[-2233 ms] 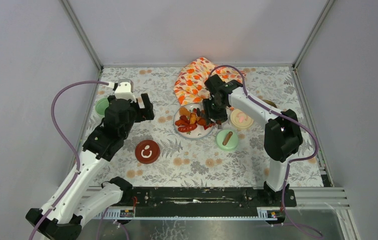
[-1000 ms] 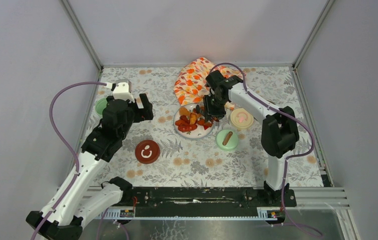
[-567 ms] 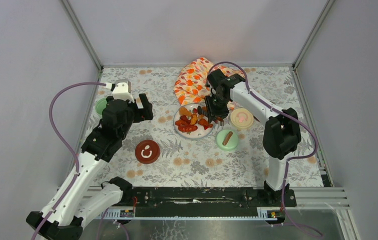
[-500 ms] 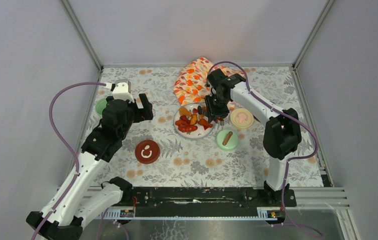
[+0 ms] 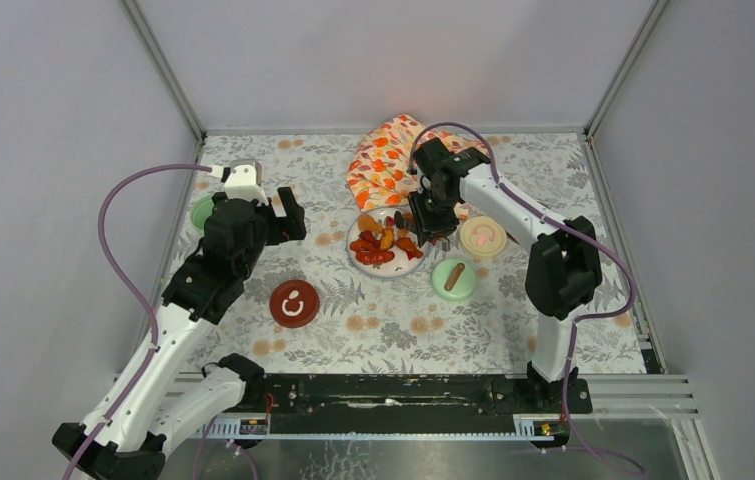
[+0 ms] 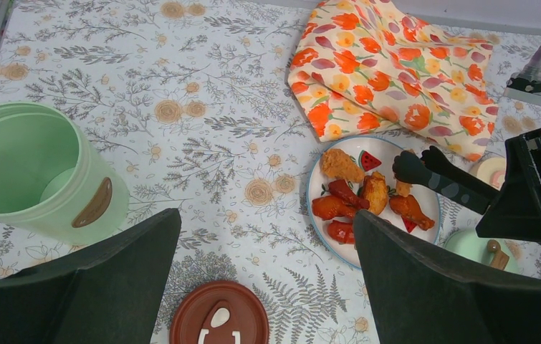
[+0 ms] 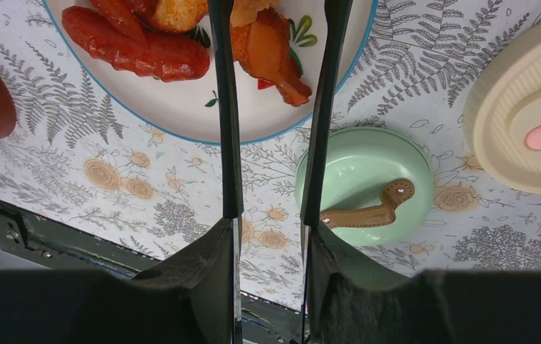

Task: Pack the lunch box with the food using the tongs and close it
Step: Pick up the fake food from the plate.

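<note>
My right gripper [image 5: 432, 222] [image 7: 269, 226] is shut on the slim dark tongs [image 7: 228, 107], one arm against each finger. The tongs reach over the right side of the white plate [image 5: 405, 268] [image 7: 203, 107], where orange-red fried chunks of food [image 6: 357, 193] [image 7: 267, 43] lie. Their tips [image 6: 425, 166] hang just above a small piece; I cannot tell whether they hold it. The open mint-green pot [image 6: 24, 165] [image 5: 203, 210] of the lunch box stands at the left. My left gripper [image 5: 288, 215] [image 6: 266, 215] is open and empty, above the table between pot and plate.
A dark red lid [image 5: 294, 303] [image 6: 217, 322] lies in front of the left gripper. A green lid [image 5: 453, 278] [image 7: 367, 186] and a cream lid [image 5: 482, 237] [image 7: 525, 115] lie right of the plate. The orange flower-patterned cloth [image 5: 393, 155] [image 6: 389, 72] lies behind the plate.
The right gripper with the tongs has shifted only slightly over the plate's right side. The left arm has not moved.
</note>
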Robot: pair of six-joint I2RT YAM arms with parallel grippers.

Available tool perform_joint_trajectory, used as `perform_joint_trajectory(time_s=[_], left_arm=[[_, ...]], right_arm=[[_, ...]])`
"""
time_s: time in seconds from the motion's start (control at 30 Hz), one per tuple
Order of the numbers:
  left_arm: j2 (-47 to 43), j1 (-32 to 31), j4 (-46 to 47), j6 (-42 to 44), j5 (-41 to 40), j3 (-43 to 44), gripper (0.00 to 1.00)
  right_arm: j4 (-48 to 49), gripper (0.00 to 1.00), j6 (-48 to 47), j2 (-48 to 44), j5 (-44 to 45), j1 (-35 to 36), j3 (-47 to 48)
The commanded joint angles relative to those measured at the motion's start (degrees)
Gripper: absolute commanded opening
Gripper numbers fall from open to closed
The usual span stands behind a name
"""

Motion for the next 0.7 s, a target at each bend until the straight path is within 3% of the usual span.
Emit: perform_joint_trajectory(time_s=[0.0,0.4,0.67], left_arm=[[-0.67,0.60,3.18,0.03,0.42,-0.62,0.98],[-0.92,0.71,3.12,0.05,-0.01,-0.64,0.98],[-1.18,0.80,3.12,-0.01,0.41,-0.61,0.98]], right_arm=[[-0.81,0.16,-2.11,1.26,2.44,0.91,3.48],[-3.40,0.23,-3.07,3.19,3.52,2.48,7.71],[-3.75,0.41,-4.20,0.42,5.06,3.00,6.11]])
